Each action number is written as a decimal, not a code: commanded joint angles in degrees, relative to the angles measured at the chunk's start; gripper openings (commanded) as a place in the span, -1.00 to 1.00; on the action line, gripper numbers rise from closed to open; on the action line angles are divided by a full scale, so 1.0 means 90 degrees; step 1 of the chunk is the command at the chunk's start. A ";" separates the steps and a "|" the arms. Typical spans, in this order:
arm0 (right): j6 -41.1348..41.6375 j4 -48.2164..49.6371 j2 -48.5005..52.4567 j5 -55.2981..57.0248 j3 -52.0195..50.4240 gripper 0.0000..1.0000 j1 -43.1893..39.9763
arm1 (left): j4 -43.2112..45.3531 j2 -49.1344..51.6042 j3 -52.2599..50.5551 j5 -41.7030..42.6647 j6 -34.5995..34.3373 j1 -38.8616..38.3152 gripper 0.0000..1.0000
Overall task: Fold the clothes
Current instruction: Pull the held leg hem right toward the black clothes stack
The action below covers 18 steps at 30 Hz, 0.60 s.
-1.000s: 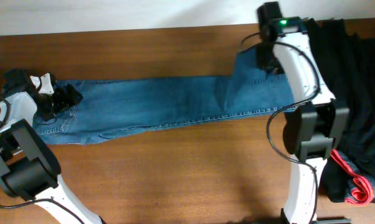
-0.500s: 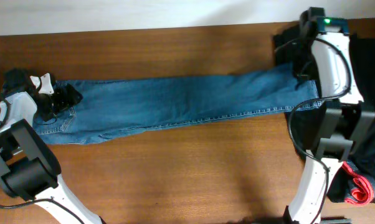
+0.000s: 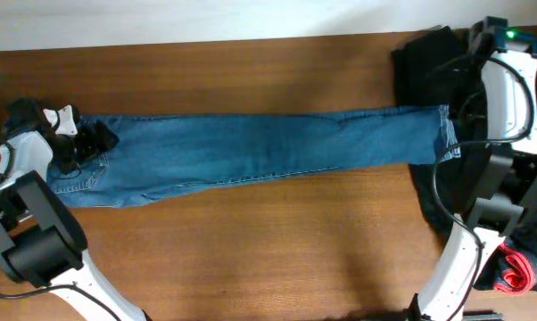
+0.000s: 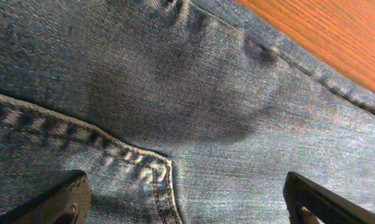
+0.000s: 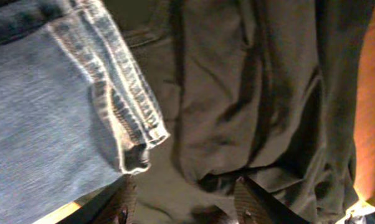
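Rightward goes the right arm (image 3: 505, 89). A second ago it was over the middle-right of the table (image 3: 251, 259) with the trouser leg bunched beneath it. Now it is out at the far right edge, and the jeans (image 3: 251, 147) are drawn out long and nearly straight across the wood. The fold that stood near the leg end is gone.

The jeans run from the waist at the left to the hem (image 5: 122, 106) at the right. The hem overlaps the edge of the black garments (image 3: 429, 62) heaped at the right end of the table.

On my right wrist feed, the right gripper (image 5: 186, 196) has its fingers (image 5: 122, 205) standing apart. I see dark cloth in the gap between them and no denim. The turned-up corner of the hem sits just above the left-hand finger, and as far as I can see it is not pinched.

On the left wrist feed, the left gripper (image 4: 184, 186) is spread wide, with one finger in each lower corner of the picture. It sits over the seat of the jeans, with the pocket stitching (image 4: 156, 162) curving between the fingers. I see nothing clamped. From above, it is at the waist end, same place as before.

The small red-pink item (image 3: 516, 272) lies low on the right, beside the base of the arm and well apart from the denim.
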 commanded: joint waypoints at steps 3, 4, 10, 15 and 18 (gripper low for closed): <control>0.0044 -0.0002 -0.0049 0.0170 0.0007 0.31 0.0022 | -0.0316 0.0406 -0.0272 -0.0498 -0.0073 0.0182 0.98; 0.0029 0.0002 -0.0049 0.0155 0.0007 0.35 0.0019 | -0.0321 0.0406 -0.0272 -0.0498 -0.0073 0.0182 0.98; -0.1001 0.0129 0.0032 -0.2526 0.0005 0.54 -0.0423 | -0.0423 0.0406 -0.0272 -0.0498 -0.0073 0.0182 0.98; -0.1511 0.0168 0.0204 -0.3342 -0.0296 0.53 -0.0879 | -0.0561 0.0406 -0.0272 -0.0495 -0.0073 0.0182 0.98; -0.1661 0.0338 0.0267 -0.3339 -0.0600 0.53 -0.1020 | -0.0631 0.0406 -0.0272 -0.0495 -0.0075 0.0182 0.98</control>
